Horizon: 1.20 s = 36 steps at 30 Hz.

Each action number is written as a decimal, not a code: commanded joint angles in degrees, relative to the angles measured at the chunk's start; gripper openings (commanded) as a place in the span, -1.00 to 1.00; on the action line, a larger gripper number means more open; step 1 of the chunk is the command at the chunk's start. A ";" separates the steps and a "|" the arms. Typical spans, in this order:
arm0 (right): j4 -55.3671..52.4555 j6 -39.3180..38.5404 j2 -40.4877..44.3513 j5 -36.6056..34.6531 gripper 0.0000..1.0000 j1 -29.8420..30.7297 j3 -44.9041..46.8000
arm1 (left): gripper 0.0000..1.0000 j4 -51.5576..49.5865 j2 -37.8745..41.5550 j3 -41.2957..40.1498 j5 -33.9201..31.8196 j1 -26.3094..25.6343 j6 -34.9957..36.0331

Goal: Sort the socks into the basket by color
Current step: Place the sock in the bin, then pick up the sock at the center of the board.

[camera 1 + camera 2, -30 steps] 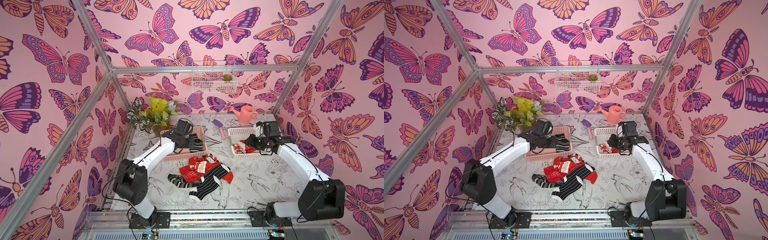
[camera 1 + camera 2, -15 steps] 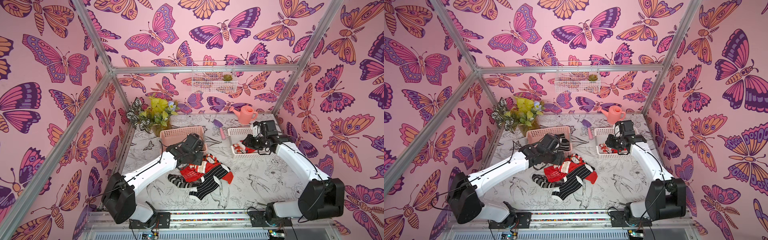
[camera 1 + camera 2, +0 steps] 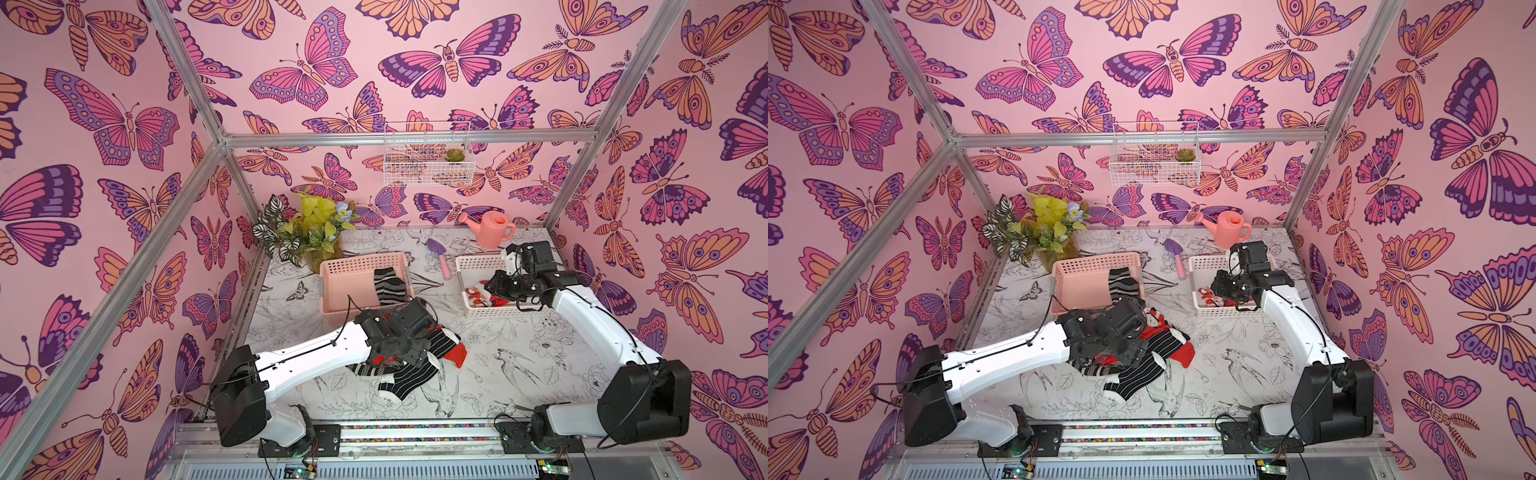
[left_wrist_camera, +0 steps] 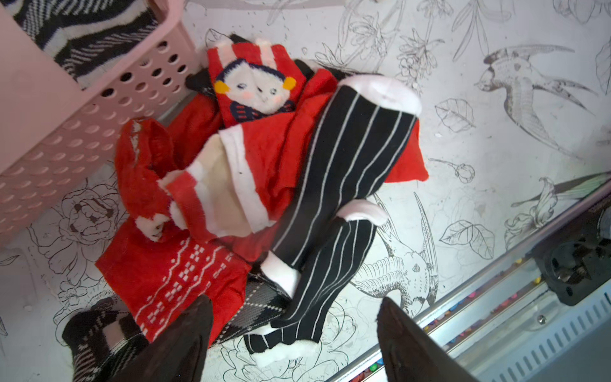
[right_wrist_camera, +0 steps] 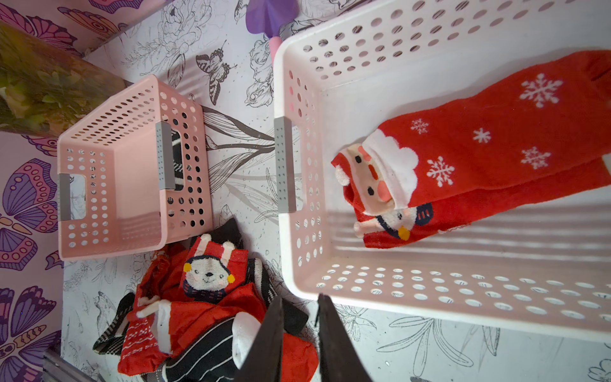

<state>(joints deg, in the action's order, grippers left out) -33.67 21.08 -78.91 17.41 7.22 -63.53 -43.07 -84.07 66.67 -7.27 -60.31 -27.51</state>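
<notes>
Sorting looks barely begun. The left arm hangs over the heap of socks, its jaws spread wide and empty. The heap lies on the counter, pressed against the pink basket on the wall facing the arm bases. One black-and-white sock lies inside that basket. Two red socks lie in the white basket beside it, on the right arm's side. The right arm is poised at the white basket, its jaws drawn narrow with a slim gap and nothing between them.

The danger is in the tangle. A pinstriped black sock lies across the red ones, and a red knit sock overlaps a dark plaid sock right where the left jaws are aimed. A wide bite there would likely catch both colours, and a red sock would then ride into the pink basket with the dark one. A shallow pinch could slip off the soft fabric, or lift one sock and trail a snagged neighbour over the rim. Because the heap touches the pink basket, a hard pull may also shove the basket along the counter.
</notes>
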 commanded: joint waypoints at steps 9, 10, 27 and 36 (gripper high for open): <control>-0.71 -0.60 2.27 -0.25 -0.55 0.34 1.26 | 0.68 -3.29 -7.68 3.17 -2.31 -5.12 3.13; -0.78 -0.60 2.36 -0.20 -0.55 0.35 1.38 | 0.64 -3.30 -8.27 3.59 -2.16 -5.16 3.54; -0.55 -0.69 2.60 -0.06 -0.55 0.34 1.21 | 0.28 -3.14 -13.71 5.59 -1.57 -5.08 4.33; -1.91 -1.96 3.99 1.20 -0.55 1.42 2.09 | 0.24 -2.12 -12.78 2.91 -1.72 -4.37 2.66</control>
<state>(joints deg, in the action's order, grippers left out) -33.89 20.51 -77.03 18.06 7.60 -62.15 -44.84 -97.62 71.05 -8.40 -65.21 -23.70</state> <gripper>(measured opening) 0.224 0.620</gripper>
